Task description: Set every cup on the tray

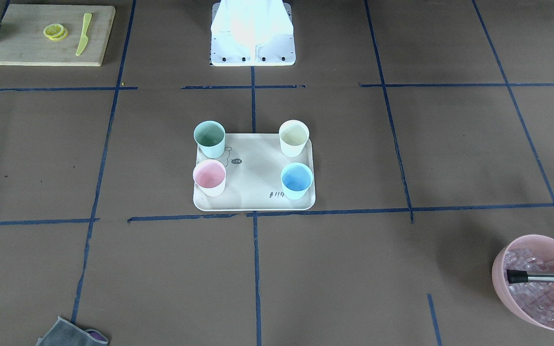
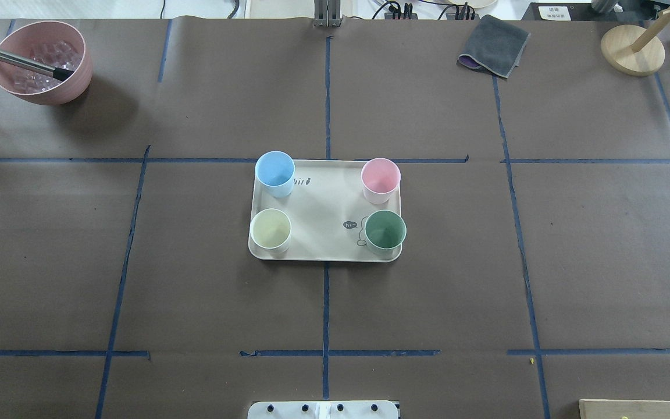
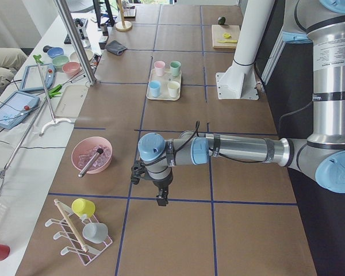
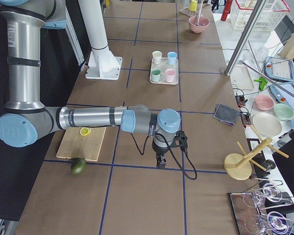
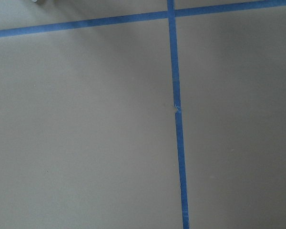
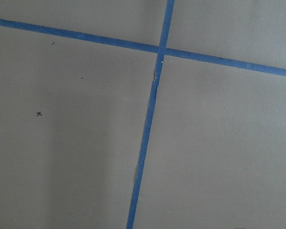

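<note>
4 small cups stand upright on a cream-beige tray point(image 2: 323, 233) at the middle of the brown paper worktop point(image 2: 195, 279), 1 near each corner: mint green cup point(image 2: 385, 230), pink cup point(image 2: 380, 178), cream cup point(image 2: 270, 229), blue cup point(image 2: 275, 172). All look matte, tapered and handleless. The tray is smooth and rectangular, with rounded corners, a raised rim and a small bear drawing.

The task looks complete. The left claw point(image 3: 160, 201) and right claw point(image 4: 159, 164) hang over bare worktop, well apart from the tray. They show only from the side, so I cannot tell whether either is wide or narrow. The best move now is to hold both arms clear, because the light cups near the rim would likely tip if nudged.
</note>
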